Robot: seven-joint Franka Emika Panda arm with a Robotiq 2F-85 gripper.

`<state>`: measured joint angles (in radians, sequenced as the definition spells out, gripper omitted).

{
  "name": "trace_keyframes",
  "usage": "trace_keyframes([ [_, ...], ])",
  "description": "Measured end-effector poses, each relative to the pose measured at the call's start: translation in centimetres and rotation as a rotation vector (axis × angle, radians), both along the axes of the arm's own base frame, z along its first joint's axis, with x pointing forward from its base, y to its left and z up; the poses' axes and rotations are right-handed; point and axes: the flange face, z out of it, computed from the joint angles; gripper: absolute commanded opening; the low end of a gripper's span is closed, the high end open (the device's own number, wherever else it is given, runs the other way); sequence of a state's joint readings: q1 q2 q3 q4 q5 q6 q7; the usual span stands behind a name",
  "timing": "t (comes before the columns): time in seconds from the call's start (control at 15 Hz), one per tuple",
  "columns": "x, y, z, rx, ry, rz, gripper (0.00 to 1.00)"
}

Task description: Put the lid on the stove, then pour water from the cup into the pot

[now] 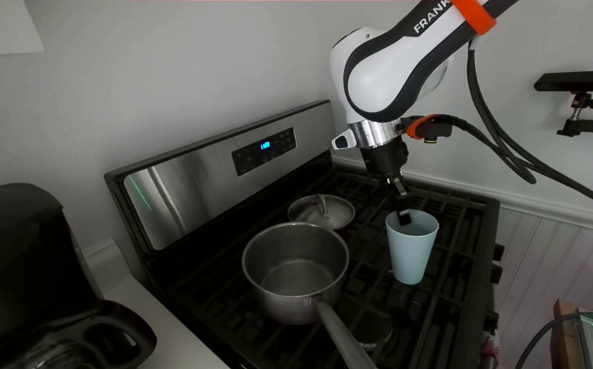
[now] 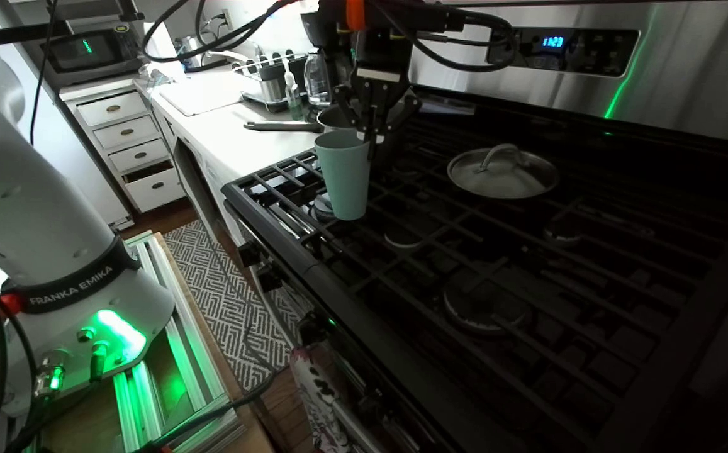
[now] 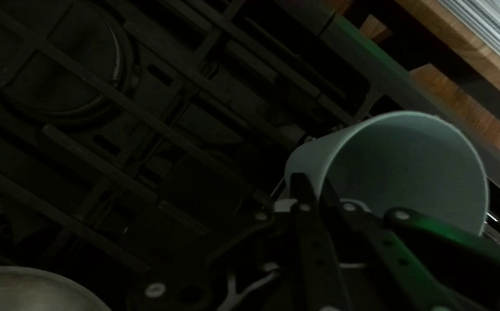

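Fingers (image 3: 302, 186) pinching cup (image 1: 412, 257) at rim, one tip inside; lid (image 1: 339, 212) and pot (image 1: 285, 306) apart on stove (image 1: 188, 205).

In an exterior view, I look down across the stove (image 1: 370, 246) past the black appliance (image 1: 14, 246); in an exterior view, from the opposite end, toward the counter (image 2: 209, 135). All share the cup (image 1: 412, 253); the wrist view, closest, looks down.

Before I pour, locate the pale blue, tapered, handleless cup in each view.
In an exterior view: the cup, right of and below centre.
In an exterior view: the cup, just left of and above centre.
Wrist view: the cup, right of centre.
Landmark in all three: black stove grates.
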<state>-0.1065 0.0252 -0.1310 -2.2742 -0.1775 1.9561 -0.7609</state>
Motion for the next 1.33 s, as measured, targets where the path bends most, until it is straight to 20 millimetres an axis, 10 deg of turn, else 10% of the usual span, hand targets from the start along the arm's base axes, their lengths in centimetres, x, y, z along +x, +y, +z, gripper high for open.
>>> trace_keyframes([
  [1.13, 0.55, -0.13, 0.14, 0.013, -0.041, 0.036, 0.01],
  [1.2, 0.55, -0.12, 0.11, 0.015, -0.041, 0.036, 0.29],
  [1.33, 0.55, -0.11, 0.1, 0.017, -0.04, 0.039, 0.37],
])
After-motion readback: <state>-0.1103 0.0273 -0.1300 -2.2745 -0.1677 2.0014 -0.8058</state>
